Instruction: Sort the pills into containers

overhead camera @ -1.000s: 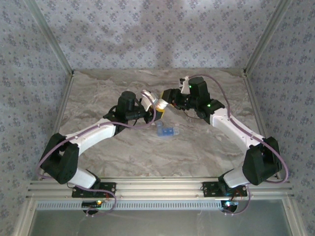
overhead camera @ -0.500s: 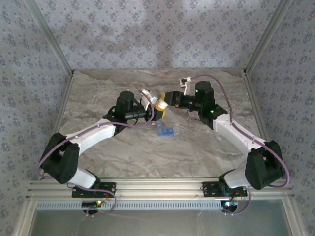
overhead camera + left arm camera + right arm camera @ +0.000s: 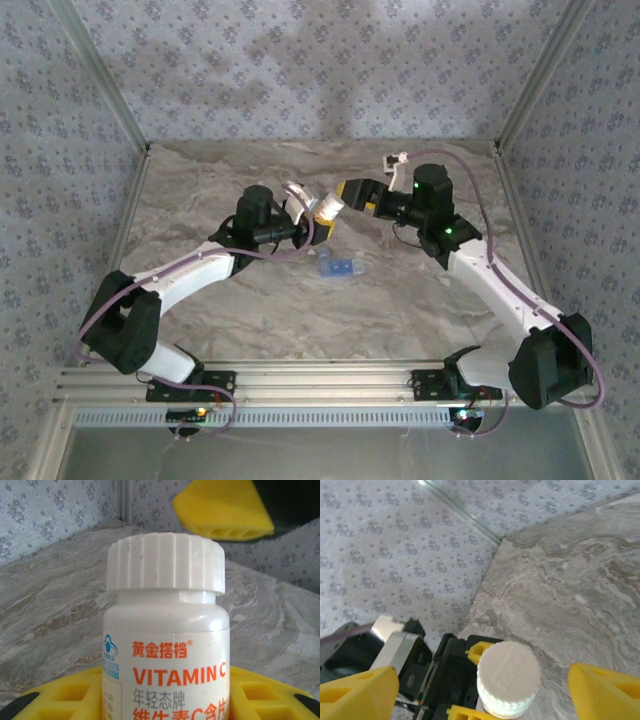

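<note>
Gray marble table [image 3: 250, 320] has the little blue pill box [image 3: 338, 267] lying near its middle. Just past the box, the left gripper [image 3: 316, 222] squeezes a white vitamin bottle [image 3: 167, 645] with its cap on. The right gripper [image 3: 353, 191] has its yellow fingers [image 3: 602, 692] spread wide on both sides of the cap, not touching it.

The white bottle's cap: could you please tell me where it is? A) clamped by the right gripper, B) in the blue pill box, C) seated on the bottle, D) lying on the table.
C: the cap sits on the bottle held by the left gripper, and the right gripper's fingers stand clear on either side.
</note>
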### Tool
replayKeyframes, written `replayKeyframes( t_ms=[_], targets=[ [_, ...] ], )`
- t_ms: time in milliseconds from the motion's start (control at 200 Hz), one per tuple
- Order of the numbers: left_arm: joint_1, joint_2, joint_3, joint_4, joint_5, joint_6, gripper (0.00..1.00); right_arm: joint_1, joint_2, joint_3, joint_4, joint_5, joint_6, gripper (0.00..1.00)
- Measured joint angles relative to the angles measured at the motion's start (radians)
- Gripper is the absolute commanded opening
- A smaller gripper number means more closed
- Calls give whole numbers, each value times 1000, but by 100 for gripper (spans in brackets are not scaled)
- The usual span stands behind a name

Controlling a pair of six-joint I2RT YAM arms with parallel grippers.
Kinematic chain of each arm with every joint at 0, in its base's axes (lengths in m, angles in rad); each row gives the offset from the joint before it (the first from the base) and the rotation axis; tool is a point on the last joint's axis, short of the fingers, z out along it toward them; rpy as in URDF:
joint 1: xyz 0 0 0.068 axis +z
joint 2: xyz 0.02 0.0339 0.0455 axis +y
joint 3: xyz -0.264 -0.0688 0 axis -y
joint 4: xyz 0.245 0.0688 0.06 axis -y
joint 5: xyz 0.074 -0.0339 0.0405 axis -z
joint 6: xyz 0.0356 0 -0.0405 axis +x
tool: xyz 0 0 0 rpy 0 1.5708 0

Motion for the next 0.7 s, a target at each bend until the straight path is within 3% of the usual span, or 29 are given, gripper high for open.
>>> replayKeyframes(
  t_ms=[490,700],
  targets=[
    [-32,0,13,-95,-56,93,0,45,148,101,-147,77,113,88],
    [-32,2,19,-97,-64,100,0,74,172,108,-154,80,126,79]
  ],
)
